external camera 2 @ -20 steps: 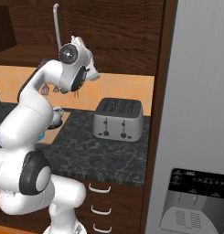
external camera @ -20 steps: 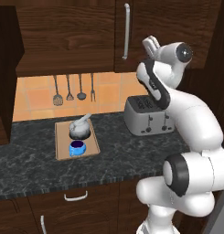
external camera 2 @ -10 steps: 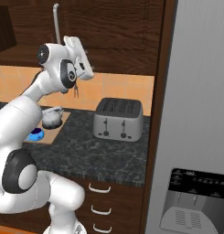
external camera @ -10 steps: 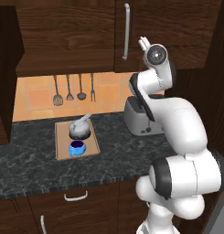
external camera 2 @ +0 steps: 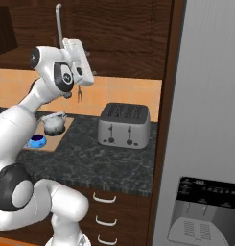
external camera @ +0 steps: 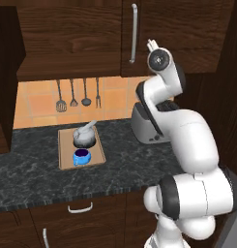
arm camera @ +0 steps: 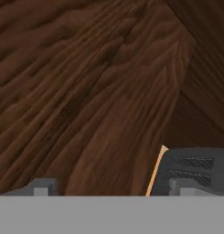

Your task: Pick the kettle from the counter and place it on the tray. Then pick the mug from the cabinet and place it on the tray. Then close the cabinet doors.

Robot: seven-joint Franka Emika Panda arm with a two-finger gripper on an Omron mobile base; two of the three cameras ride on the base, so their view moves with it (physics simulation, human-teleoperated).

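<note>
The silver kettle (external camera: 84, 135) and the blue mug (external camera: 81, 157) both stand on the light-wood tray (external camera: 66, 163) on the dark counter (external camera: 125, 167); from the right side they appear as kettle (external camera 2: 55, 123) and mug (external camera 2: 37, 141). My gripper (external camera: 150, 44) is raised high against the right cabinet door (external camera: 178, 29), just right of its silver bar handle (external camera: 133, 33). In the hand view the gripper (arm camera: 111, 188) is open, its tips wide apart with nothing between them, close to brown wood. The left cabinet door (external camera: 6, 77) stands swung out at the far left.
A boxy silver toaster (external camera: 146, 127) sits on the counter under my arm, also seen as the toaster (external camera 2: 124, 125). Utensils (external camera: 76, 94) hang on the orange backsplash. A tall grey fridge (external camera 2: 205, 120) walls off the right. Drawers (external camera 2: 104, 211) lie below the counter.
The arm has straightened upward and the hand has shifted a little left, closer to the right door and its handle. Kettle, mug and tray have not moved.
</note>
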